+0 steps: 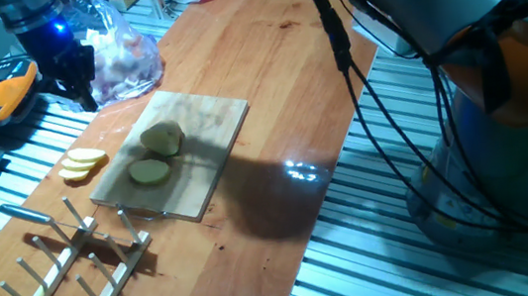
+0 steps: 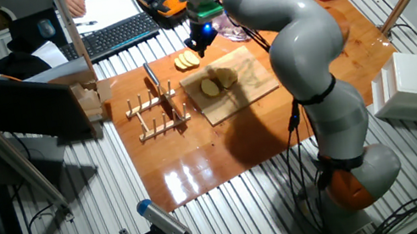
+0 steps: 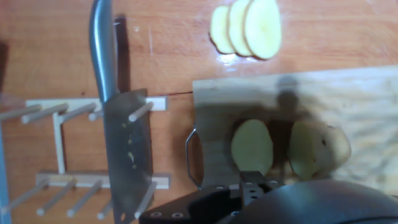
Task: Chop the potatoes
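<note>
Board [image 1: 208, 139] edge — potato chunk [image 1: 162, 138], slice [image 1: 149, 171]; slices [image 1: 81, 163] beside.

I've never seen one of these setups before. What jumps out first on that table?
Probably the potato chunk on the wooden cutting board, with one cut slice lying flat beside it. Three more slices sit fanned out on the table just off the board's edge. Nearby, a big knife rests across a wooden peg rack, and the arm's tool hangs above that end of the table.
</note>
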`<state>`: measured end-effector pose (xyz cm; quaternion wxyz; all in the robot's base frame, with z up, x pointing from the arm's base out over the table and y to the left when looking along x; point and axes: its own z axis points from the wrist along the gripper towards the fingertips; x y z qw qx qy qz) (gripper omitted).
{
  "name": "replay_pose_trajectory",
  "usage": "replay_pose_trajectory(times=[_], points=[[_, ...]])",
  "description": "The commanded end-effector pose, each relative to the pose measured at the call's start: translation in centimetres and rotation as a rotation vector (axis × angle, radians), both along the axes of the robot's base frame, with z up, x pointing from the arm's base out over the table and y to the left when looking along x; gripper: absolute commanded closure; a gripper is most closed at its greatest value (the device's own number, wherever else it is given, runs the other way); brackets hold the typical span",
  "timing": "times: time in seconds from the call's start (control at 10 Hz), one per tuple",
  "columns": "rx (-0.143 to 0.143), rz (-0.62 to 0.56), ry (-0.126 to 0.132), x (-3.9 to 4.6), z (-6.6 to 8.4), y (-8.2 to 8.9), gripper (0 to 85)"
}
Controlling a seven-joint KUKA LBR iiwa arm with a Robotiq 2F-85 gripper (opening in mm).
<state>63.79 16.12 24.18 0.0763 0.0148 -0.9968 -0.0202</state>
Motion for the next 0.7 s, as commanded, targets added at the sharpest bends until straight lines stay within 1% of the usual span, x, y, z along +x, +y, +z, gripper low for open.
replay_pose_trajectory(times=[0.0, 0.1, 0.2, 0.3, 0.4, 0.5, 0.6], points=[[-0.018, -0.034, -0.005, 0.0, 0.0, 0.0, 85.0], [-0.027, -0.073, -0.004, 0.0, 0.0, 0.0, 85.0], [-0.019, -0.104, -0.007, 0.0, 0.0, 0.0, 85.0], [-0.013, -0.112, -0.023, 0.0, 0.0, 0.0, 85.0], [-0.047, -0.097, -0.044, 0.0, 0.0, 0.0, 85.0], [-0.052, -0.074, -0.054, 0.13, -0.1, -0.3, 85.0], [-0.048, -0.044, -0.063, 0.95, -0.4, -2.3, 85.0]])
